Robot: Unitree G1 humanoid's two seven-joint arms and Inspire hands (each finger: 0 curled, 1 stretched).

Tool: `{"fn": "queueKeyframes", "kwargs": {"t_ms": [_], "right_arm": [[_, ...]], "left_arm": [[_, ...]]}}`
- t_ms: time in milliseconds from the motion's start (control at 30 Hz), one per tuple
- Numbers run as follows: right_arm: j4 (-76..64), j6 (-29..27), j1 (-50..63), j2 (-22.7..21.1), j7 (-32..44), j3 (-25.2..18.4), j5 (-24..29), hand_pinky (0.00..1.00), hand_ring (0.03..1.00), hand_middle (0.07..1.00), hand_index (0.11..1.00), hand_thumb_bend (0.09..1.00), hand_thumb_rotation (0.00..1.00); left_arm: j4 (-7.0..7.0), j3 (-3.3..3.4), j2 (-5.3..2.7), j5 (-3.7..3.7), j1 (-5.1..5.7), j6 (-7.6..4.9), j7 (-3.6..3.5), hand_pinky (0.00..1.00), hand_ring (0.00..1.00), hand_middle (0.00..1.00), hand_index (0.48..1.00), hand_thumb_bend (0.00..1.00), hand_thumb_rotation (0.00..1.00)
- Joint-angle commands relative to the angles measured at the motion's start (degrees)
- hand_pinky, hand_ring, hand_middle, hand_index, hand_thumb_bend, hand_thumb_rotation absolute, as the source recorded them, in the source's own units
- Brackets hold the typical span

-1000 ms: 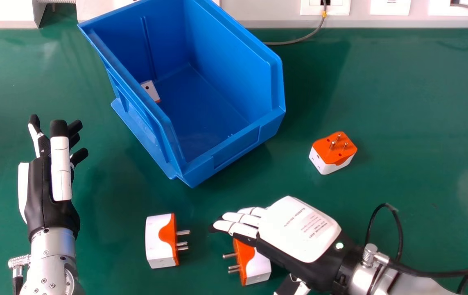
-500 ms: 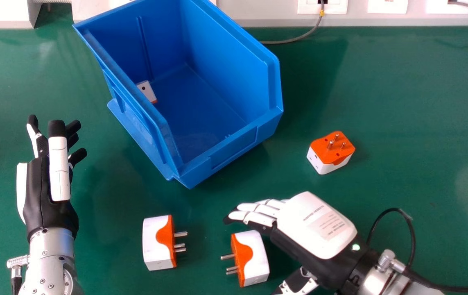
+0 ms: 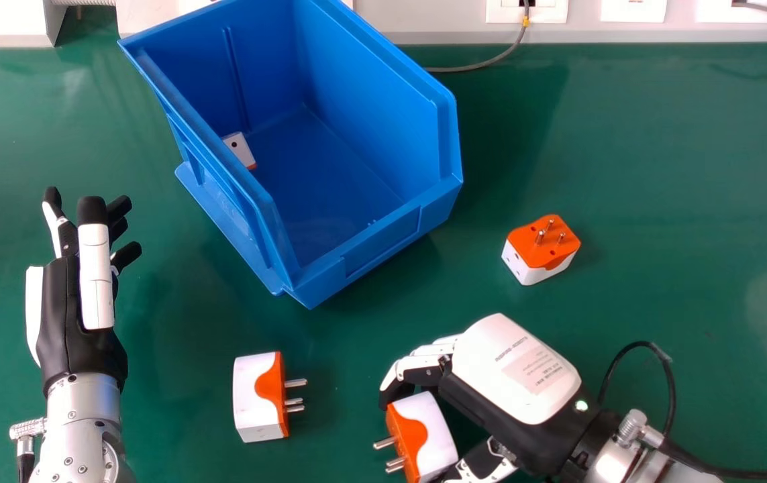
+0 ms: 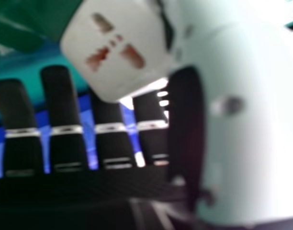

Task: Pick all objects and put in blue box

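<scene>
In the head view my right hand [image 3: 516, 369] is at the lower right, its curled fingers against the far side of a white and orange plug adapter [image 3: 431, 429], its thumb on the near side. The right hand view has this adapter's socket face [image 4: 118, 57] between the fingers and thumb of my right hand [image 4: 62, 110]. A second adapter [image 3: 256, 397] lies left of it, pins pointing right. Another [image 3: 543, 248] sits pins up, right of the blue box [image 3: 383, 235]. Inside the box is a white and orange piece [image 3: 240, 149]. My left hand [image 3: 64, 315] stays open at the left.
The green table [image 3: 678, 201] runs back to a pale wall panel with sockets [image 3: 633, 9]. A grey cable [image 3: 480, 66] lies behind the box. A black cable [image 3: 672, 396] loops beside my right wrist.
My right hand first drew back to the right, then its fingers curled round the near adapter, which has shifted right and tilted. The left hand keeps its pose.
</scene>
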Motion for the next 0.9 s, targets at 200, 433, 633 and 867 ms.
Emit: {"fn": "queueKeyframes", "kwargs": {"t_ms": [200,433,633,867], "right_arm": [[-0.95,0.08,-0.17,-0.39,-0.03,-1.19,1.02,0.37,0.491,0.553,0.530,0.515,0.02],[-0.92,-0.75,-0.13,-0.32,-1.57,-1.50,1.02,0.36,0.479,0.540,0.514,0.501,0.01],[3.89,-5.06,-1.81,2.60,-22.43,-2.11,-3.28,0.36,0.477,0.538,0.509,0.499,0.00],[12.44,-9.31,-6.07,5.30,-42.88,-0.45,-7.98,0.36,0.472,0.538,0.489,0.498,0.00]], "left_arm": [[-1.28,0.30,0.21,-0.13,-0.03,0.17,0.03,0.84,0.90,0.86,0.951,0.95,0.99],[-1.74,0.14,0.05,0.12,0.13,0.36,0.32,0.84,0.90,0.86,0.950,0.96,0.99],[-1.82,0.06,0.01,0.19,0.15,0.42,0.37,0.84,0.90,0.86,0.950,0.96,0.99],[-1.31,0.00,0.15,0.44,0.00,0.11,0.40,0.84,0.90,0.86,0.950,0.95,0.99]]}}
